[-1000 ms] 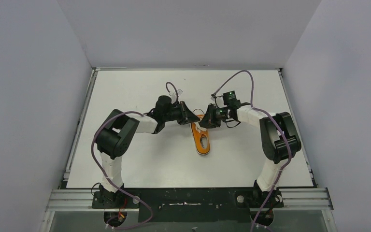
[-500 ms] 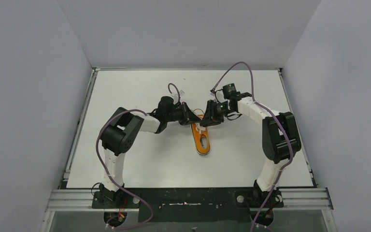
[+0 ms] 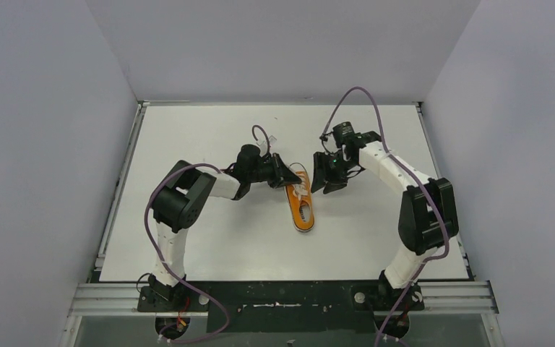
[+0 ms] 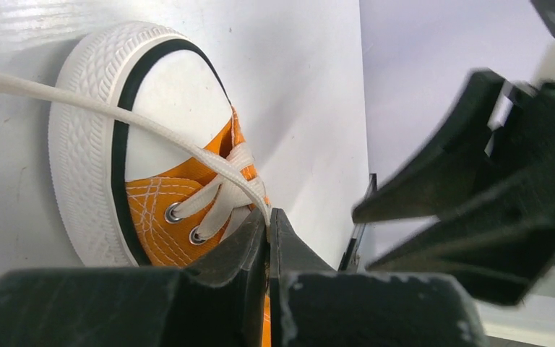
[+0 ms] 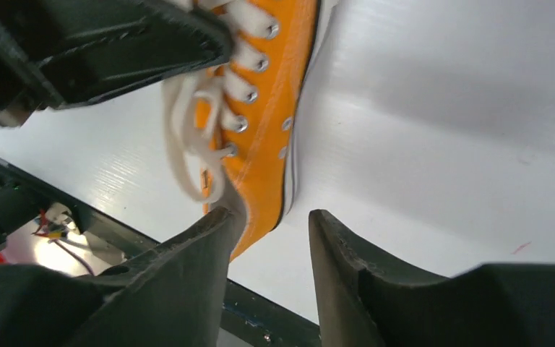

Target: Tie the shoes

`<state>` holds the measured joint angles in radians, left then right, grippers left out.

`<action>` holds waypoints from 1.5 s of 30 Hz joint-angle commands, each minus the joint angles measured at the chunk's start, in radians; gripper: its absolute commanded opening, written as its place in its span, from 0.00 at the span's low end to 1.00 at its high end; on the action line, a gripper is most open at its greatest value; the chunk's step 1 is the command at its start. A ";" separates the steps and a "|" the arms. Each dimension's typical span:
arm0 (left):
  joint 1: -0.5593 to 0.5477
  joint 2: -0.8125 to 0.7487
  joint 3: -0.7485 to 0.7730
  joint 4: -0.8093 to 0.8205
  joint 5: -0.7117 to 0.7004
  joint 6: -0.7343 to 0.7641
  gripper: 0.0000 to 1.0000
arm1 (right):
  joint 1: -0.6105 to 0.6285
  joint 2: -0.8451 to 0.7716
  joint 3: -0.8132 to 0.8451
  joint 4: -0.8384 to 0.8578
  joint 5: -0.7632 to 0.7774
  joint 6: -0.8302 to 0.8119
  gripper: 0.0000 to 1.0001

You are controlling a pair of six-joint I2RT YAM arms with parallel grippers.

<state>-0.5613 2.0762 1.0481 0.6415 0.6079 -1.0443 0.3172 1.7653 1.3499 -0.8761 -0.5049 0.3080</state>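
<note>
The shoe (image 3: 302, 210) lay near the middle of the table (image 3: 209, 246), toe toward the far edge and heel toward the arms. It was not yet tied. One lace (image 4: 115, 108) ran from the eyelets (image 4: 173, 213) across the toe cap (image 4: 166, 101) and off over the table. A slack loop (image 5: 188, 144) of lace hung beside the eyelets on the other flank. That loop was blurred, so whether it was the second lace or slack from the first could not be told.

The left gripper (image 4: 267, 217) sat low over the front of the shoe, its jaws pressed together and pinching the lace just above the eyelets. The right gripper (image 5: 271, 217) hung just beside the shoe on its right, clear of it, with its jaws spread and nothing between them.

The step in hand looked like gathering the laces, with no crossing made so far. The next move probably called for the right gripper to come down on the loose strand and close on it. The left gripper would need to keep its pinch so the two laces could then be crossed.
</note>
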 commanded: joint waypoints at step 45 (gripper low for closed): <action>0.050 -0.180 -0.024 -0.139 0.031 0.142 0.54 | 0.373 -0.192 -0.113 -0.005 0.352 0.209 0.00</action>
<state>-0.5392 2.0251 1.0260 0.5831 0.6270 -0.9928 0.7498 1.6699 1.2728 -0.8455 0.0208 0.5629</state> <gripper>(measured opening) 0.255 0.039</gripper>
